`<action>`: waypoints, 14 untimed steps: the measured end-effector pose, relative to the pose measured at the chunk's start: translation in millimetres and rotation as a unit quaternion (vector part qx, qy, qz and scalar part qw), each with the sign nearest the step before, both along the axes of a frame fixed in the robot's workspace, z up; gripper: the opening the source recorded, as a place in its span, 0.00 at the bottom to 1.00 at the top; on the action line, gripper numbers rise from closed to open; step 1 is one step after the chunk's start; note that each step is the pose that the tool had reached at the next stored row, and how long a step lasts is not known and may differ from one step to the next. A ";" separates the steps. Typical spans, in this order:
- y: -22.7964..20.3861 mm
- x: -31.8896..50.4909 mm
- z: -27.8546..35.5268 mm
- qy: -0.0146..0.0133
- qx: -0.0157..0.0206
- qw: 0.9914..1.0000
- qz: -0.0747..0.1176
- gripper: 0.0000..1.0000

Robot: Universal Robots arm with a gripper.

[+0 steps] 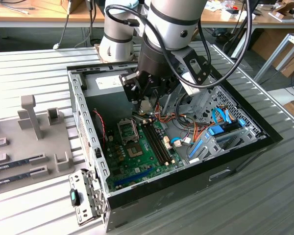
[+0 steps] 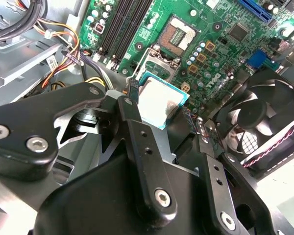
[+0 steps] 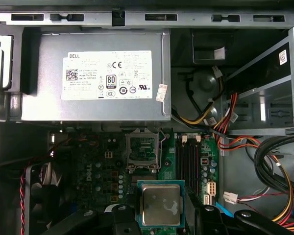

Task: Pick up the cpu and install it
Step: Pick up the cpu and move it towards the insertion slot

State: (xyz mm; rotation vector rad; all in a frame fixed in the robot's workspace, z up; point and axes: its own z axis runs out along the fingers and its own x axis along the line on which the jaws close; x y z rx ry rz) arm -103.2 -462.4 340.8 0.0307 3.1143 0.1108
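Note:
The cpu (image 2: 159, 99), a thin square chip with a silver-grey top and a green rim, is pinched by its edges in my gripper (image 2: 161, 106), which is shut on it. In the first wrist view the cpu (image 3: 160, 203) hangs flat between the black fingers (image 3: 131, 198). It is held above the green motherboard, apart from it. The open metal-framed socket (image 2: 179, 34) lies just beyond the chip, with its hinged frame (image 2: 157, 61) lifted. In the exterior view my gripper (image 1: 146, 105) hovers inside the open computer case over the socket (image 1: 134, 149).
A grey power supply (image 3: 93, 73) fills the back of the case. A black fan (image 2: 255, 117) sits close beside the gripper. Memory slots (image 2: 127, 24) and coloured cable bundles (image 3: 279, 161) flank the socket. A grey fixture tray (image 1: 34, 122) lies outside the case wall (image 1: 83, 112).

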 end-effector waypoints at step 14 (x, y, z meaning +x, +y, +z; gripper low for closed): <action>-0.4 0.0 -3.0 0.000 0.000 1.000 0.000 0.47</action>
